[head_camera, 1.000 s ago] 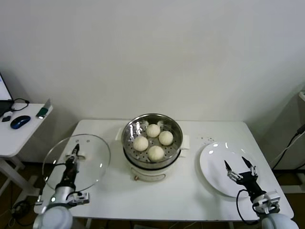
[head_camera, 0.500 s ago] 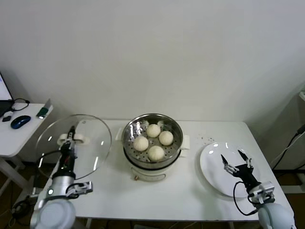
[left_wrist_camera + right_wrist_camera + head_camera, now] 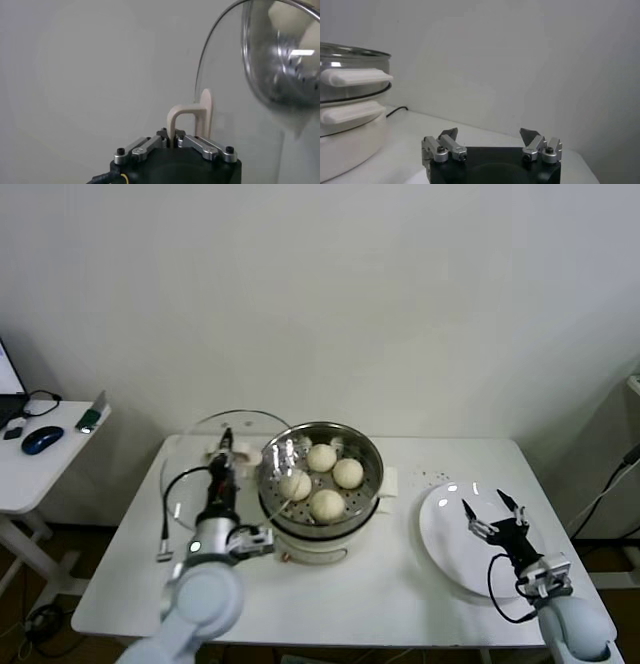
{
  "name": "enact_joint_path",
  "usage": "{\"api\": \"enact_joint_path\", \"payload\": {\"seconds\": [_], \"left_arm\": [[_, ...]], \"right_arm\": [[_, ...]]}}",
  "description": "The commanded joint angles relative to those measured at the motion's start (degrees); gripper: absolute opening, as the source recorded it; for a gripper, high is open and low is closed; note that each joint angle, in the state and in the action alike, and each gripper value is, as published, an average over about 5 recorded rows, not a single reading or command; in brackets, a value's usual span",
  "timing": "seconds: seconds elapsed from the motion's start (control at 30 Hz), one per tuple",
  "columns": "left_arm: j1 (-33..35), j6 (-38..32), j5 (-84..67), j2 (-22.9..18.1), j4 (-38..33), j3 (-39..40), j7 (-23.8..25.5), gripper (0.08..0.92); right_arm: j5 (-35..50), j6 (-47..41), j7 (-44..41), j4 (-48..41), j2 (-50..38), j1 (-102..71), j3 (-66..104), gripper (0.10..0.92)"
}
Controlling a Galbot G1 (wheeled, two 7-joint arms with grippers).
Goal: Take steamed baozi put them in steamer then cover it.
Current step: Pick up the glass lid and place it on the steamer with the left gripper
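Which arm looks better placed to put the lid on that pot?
The left. Its gripper already holds the glass lid by its handle, right beside the steamer. The right gripper hangs open over the white plate.

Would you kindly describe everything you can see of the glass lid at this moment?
The glass lid is round, clear glass with a thin metal rim and a cream-white loop handle. It is held off the table, roughly level, just left of the steamer, its rim near the pot's. The left pincer is shut on the handle; whether the lid touches anything else cannot be told.
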Motion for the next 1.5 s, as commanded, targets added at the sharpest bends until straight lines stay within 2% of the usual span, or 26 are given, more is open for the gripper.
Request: {"api": "enact_joint_path", "payload": {"seconds": [0.03, 0.2, 0.43, 0.87, 1.5], "left_arm": [[-14.26, 3.93, 5.02, -10.32, 9.81, 14.64, 7.09, 0.15], [-14.93, 3.93, 5.83, -14.26, 13.71, 15.79, 6.99, 0.15], [-15.27, 3.93, 5.38, -16.91, 18.08, 16.47, 5.64, 0.15], [-15.66, 3.93, 4.96, -17.52, 21.92, 16.21, 4.56, 0.15], [-15.3, 3.93, 4.61, -16.99, 22.35, 14.16, 4.36, 0.15]], "right_arm": [[-0.29, 0.22, 0.1, -0.61, -0.19, 0.22, 0.81, 0.823], [-0.52, 0.59, 0.06, -0.92, -0.16, -0.14, 1.45, 0.823], [-1.28, 0.87, 0.03, -1.11, 0.43, -0.06, 1.56, 0.823], [-2.14, 1.62, -0.28, -1.92, 0.72, -0.02, 1.71, 0.823], [-2.87, 2.04, -0.52, -2.34, 0.91, 0.12, 1.69, 0.823]]}}
